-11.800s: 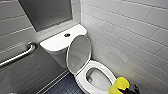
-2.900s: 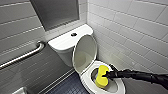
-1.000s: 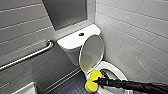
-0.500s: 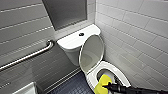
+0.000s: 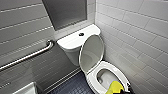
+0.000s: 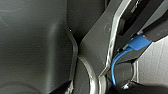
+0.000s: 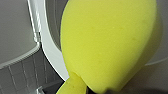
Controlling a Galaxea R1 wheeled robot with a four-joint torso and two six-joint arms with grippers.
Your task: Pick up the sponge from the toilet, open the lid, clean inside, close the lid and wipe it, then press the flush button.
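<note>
Scrubbing: sponge point(image 5: 115, 87) has slid from mid-bowl to the toilet's point(image 5: 72, 43) front rim in the last second, so the inside clean looks nearly done.
Claw: right claw point(image 5: 124, 91) clamped on the sponge.
Lid point(image 5: 91, 53): up against the tank; closing and wiping it remain.
Flush button point(image 5: 81, 34): on the tank top.
Room: glossy white bowl, pale tiled wall point(image 5: 135, 32) beside the toilet, grab bar point(image 5: 30, 56) opposite, dark floor point(image 5: 72, 86).

The sponge point(image 7: 107, 42) shows large beside the toilet's point(image 7: 50, 53) white rim.
</note>
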